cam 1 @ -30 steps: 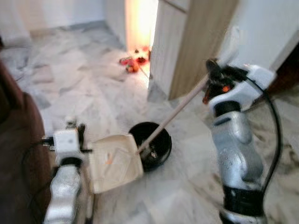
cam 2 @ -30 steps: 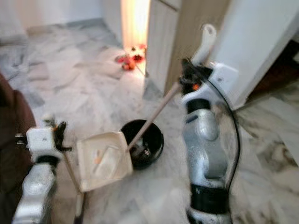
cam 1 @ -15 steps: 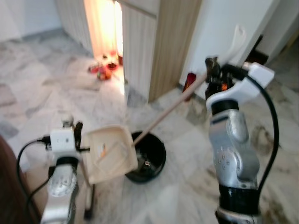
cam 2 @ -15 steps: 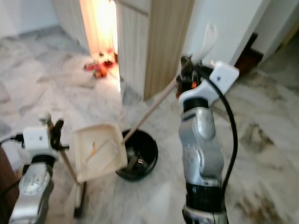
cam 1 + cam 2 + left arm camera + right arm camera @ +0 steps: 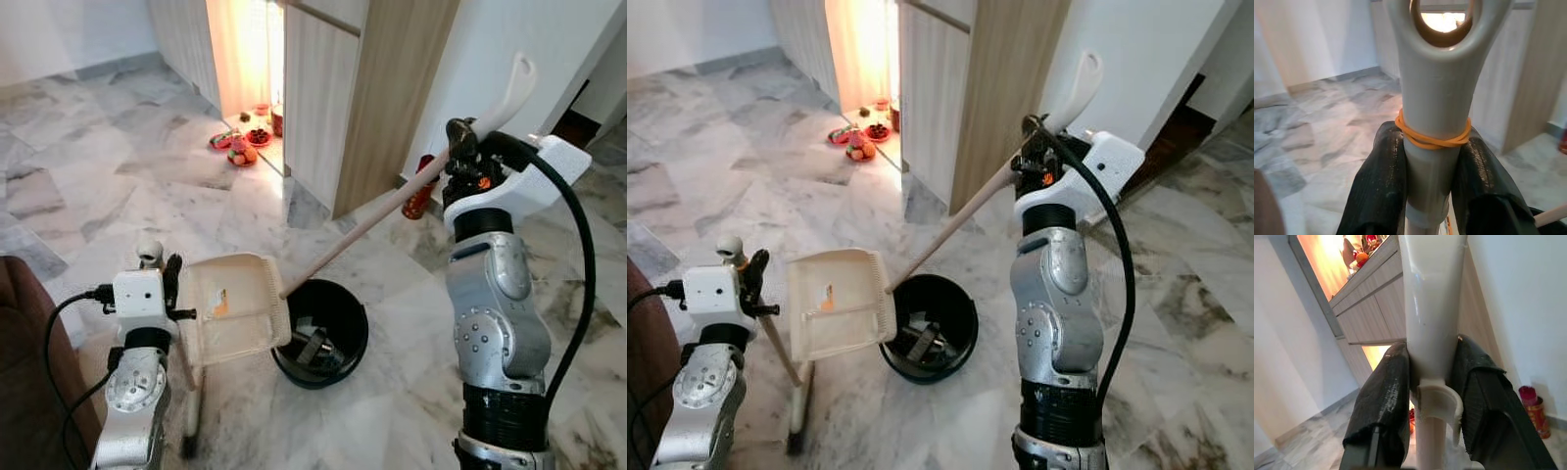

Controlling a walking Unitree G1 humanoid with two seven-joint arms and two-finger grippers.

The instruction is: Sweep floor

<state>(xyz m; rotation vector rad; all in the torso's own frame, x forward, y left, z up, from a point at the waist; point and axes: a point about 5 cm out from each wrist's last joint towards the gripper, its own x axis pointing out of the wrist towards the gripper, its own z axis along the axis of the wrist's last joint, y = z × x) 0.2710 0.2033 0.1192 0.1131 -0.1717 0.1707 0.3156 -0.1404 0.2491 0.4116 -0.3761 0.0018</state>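
Note:
My left gripper (image 5: pixel 167 279) is shut on the grey broom handle (image 5: pixel 1434 98), which has an orange rubber band round it. The cream dustpan (image 5: pixel 231 308) is held raised and tilted, its lip over the rim of a black round bin (image 5: pixel 323 333) on the floor. A bit of orange debris lies in the pan. My right gripper (image 5: pixel 458 147) is shut on the white grip (image 5: pixel 1432 303) of the dustpan's long handle (image 5: pixel 367 225), which slants down to the pan's edge by the bin. Some rubbish lies inside the bin.
A wooden cabinet (image 5: pixel 392 98) and white wall stand behind the bin. Red and orange items (image 5: pixel 240 147) sit on the marble floor by a lit opening. A red can (image 5: pixel 421 196) stands by the wall. A brown sofa edge (image 5: pixel 29 343) is at my left.
The camera has swung, so the whole scene shifted. The dustpan stays raised over the bin and both grippers keep their holds.

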